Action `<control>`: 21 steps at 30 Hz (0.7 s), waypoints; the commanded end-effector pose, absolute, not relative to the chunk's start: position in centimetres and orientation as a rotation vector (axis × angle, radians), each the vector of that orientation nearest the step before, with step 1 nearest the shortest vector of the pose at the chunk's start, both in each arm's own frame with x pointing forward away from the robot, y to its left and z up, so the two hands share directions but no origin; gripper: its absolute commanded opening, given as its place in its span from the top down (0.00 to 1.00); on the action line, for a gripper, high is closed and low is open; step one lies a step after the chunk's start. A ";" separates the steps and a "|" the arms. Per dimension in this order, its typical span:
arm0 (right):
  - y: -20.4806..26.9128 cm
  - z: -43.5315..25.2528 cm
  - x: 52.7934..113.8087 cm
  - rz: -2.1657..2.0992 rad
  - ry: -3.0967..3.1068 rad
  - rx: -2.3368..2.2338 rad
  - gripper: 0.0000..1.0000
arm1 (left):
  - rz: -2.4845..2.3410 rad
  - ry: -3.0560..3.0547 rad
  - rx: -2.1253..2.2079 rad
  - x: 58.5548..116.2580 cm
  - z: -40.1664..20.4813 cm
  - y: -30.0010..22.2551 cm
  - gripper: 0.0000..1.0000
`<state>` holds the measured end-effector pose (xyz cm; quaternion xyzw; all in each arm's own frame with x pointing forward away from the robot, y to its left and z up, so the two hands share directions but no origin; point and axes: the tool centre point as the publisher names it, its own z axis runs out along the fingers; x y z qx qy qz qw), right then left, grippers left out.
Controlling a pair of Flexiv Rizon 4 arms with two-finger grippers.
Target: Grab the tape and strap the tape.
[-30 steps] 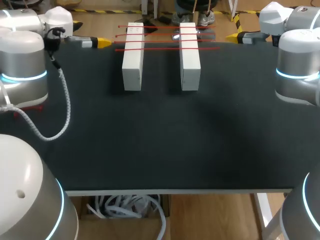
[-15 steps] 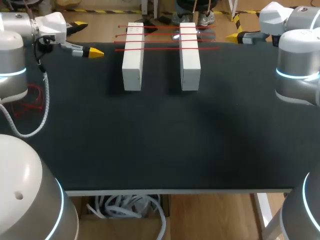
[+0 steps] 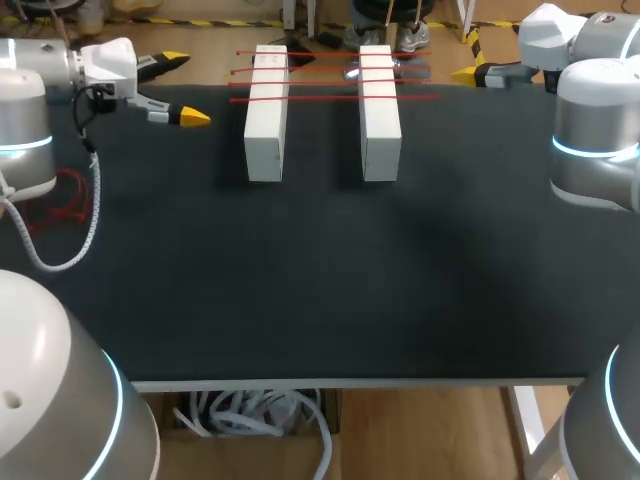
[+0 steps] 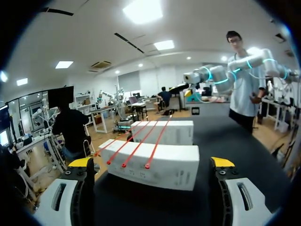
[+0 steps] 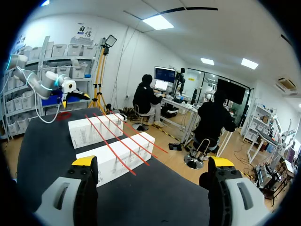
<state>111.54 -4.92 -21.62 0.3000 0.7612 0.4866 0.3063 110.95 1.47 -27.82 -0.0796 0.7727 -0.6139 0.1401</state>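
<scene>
Hanging wide-fingered and empty in the frame's upper corners, the yellow-tipped left gripper [image 3: 185, 88] and right gripper [image 5: 153, 162] hold nothing yet; next, the left likely must pinch a thin red strap [image 3: 320, 98] by its end.

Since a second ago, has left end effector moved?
Yes. The left end effector rolled: one tip swung toward the near end of the left white block.

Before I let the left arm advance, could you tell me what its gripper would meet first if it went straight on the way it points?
Most likely the near white block, or the red straps' ends overhanging it toward the open left gripper; heights are hard to judge.
</scene>
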 end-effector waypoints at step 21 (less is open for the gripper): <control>-5.0 -21.6 111.5 1.289 2.013 0.793 0.00 | -1.861 2.278 -0.116 112.7 -31.4 0.3 0.61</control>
